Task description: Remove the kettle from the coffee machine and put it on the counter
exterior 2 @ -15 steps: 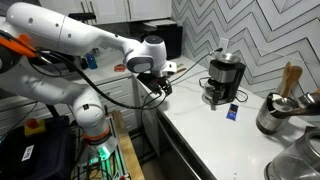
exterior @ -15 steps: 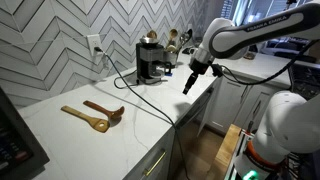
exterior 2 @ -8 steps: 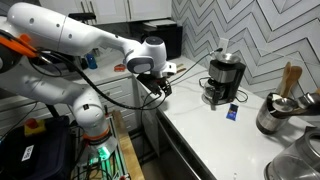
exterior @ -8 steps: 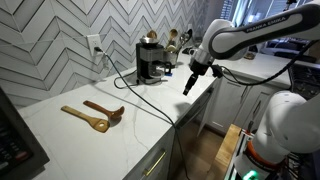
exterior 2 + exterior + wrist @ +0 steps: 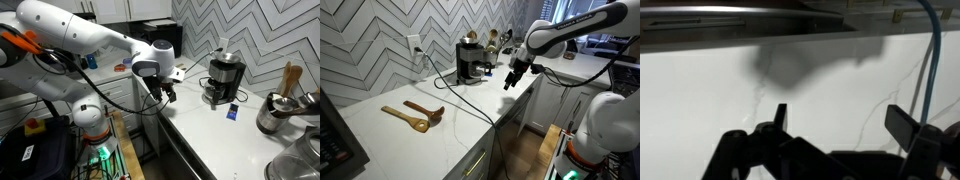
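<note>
The coffee machine (image 5: 471,60) stands at the back of the white counter (image 5: 440,125) by the tiled wall; it also shows in an exterior view (image 5: 225,76). The dark kettle (image 5: 480,72) sits in its base, also seen low in the machine in an exterior view (image 5: 212,95). My gripper (image 5: 510,82) hangs open and empty above the counter's front edge, well short of the machine, as both exterior views show (image 5: 170,95). In the wrist view my gripper (image 5: 843,120) is open over bare white counter (image 5: 820,80); kettle and machine are out of that view.
Wooden spoons (image 5: 415,115) lie on the counter away from the machine. A black power cord (image 5: 460,95) runs across the counter. Shiny metal pots (image 5: 277,112) sit beyond the machine and a small blue item (image 5: 232,112) just in front of it. A blue cable (image 5: 933,60) crosses the wrist view.
My gripper has shifted a little toward the coffee machine over the counter edge. It stays open. Kettle and machine have not moved.
</note>
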Motion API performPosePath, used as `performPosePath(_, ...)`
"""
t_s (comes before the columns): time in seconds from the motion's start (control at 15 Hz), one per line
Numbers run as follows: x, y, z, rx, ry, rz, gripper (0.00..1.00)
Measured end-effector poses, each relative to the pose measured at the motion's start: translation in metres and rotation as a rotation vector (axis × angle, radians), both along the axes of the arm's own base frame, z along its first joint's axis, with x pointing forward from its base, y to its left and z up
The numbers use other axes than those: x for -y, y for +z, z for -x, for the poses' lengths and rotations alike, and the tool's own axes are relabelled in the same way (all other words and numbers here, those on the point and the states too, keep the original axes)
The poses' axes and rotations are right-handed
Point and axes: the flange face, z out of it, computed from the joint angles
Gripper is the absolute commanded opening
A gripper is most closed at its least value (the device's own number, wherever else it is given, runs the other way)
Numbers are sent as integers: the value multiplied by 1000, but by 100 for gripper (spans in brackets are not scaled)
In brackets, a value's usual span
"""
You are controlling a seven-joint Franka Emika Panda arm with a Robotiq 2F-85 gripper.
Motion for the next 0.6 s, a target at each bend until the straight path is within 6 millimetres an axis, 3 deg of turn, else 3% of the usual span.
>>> performPosePath(0.33, 71, -12, -17, -60, -244, -48, 100)
performPosePath(0.6, 110, -22, -34, -102, -434, -103, 100)
